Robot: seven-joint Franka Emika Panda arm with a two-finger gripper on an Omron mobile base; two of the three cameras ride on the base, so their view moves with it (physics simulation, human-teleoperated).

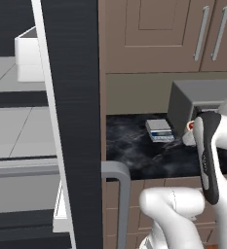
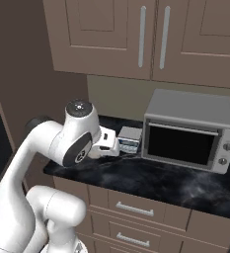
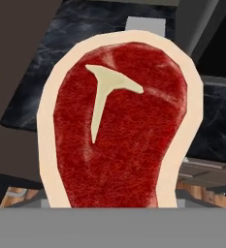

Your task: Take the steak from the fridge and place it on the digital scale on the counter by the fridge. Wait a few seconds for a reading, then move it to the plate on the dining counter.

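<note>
The steak (image 3: 119, 126), red with a pale fat rim and a white T-shaped bone mark, fills the hand view and hides the fingertips. My gripper (image 2: 111, 142) is shut on it and hovers in front of the black marbled counter (image 2: 151, 183), still short of the digital scale (image 2: 130, 138). From the left base, a red sliver of the steak (image 1: 189, 127) shows at the hand, right of the scale (image 1: 159, 130). The scale's silver top (image 3: 146, 24) peeks out beyond the steak. The fridge (image 1: 73, 97) stands open at the left, its dark door edge-on.
A grey boxy oven (image 2: 190, 133) sits on the counter right of the scale. Brown upper cabinets (image 2: 136, 34) hang above. The fridge's curved grey handle (image 1: 121, 185), grey shelves and a white bin (image 1: 29, 58) lie to the left. Drawers (image 2: 131, 210) run under the counter.
</note>
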